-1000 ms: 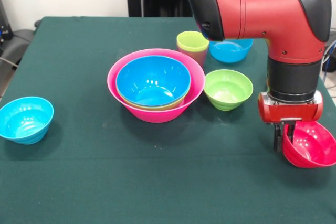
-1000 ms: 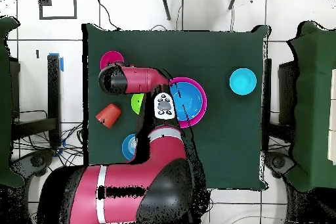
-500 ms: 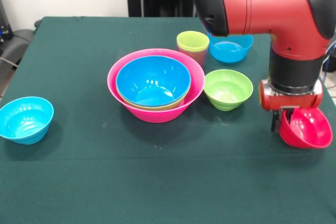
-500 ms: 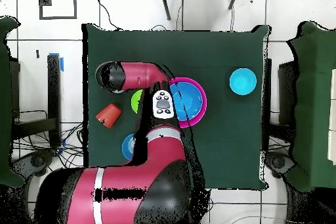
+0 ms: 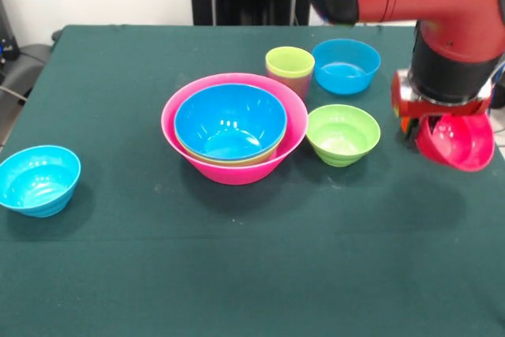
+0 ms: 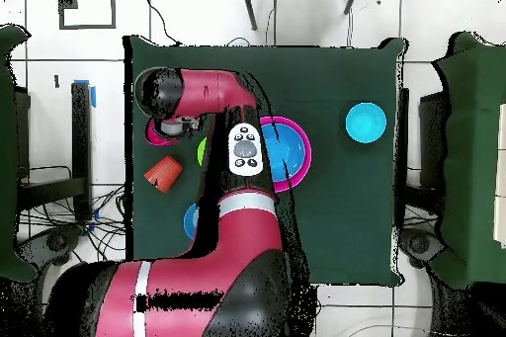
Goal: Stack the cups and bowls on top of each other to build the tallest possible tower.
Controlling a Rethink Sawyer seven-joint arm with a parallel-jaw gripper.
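Green cloth covers the whole table point(image 5: 118, 274), and most of the front half is bare, so plenty of open room there. Hard to see the gripper point(image 5: 412, 125) properly: it's tucked under the red wrist, and its fingers are mostly blocked by the small red bowl point(image 5: 458, 141) it has clamped by the rim. That bowl hangs tilted, clear of the cloth, close to the right edge of the front view.

From overhead the arm point(image 6: 212, 96) covers a lot: only a sliver of the red bowl peeks out beside it, and part of the tower is hidden.

Count from the front: the tower point(image 5: 233, 128) is a big pink bowl with a blue one nested inside and a thin yellowish-green rim just showing between them. Off it sit one small green bowl point(image 5: 342, 133) just to its right, and two light-blue bowls, one behind point(image 5: 346, 65) and one well apart near the left edge point(image 5: 38, 179). A lime green cup point(image 5: 289, 69) stands just behind the tower. An orange cup point(image 6: 163, 171) lies on its side, seen mostly from overhead.
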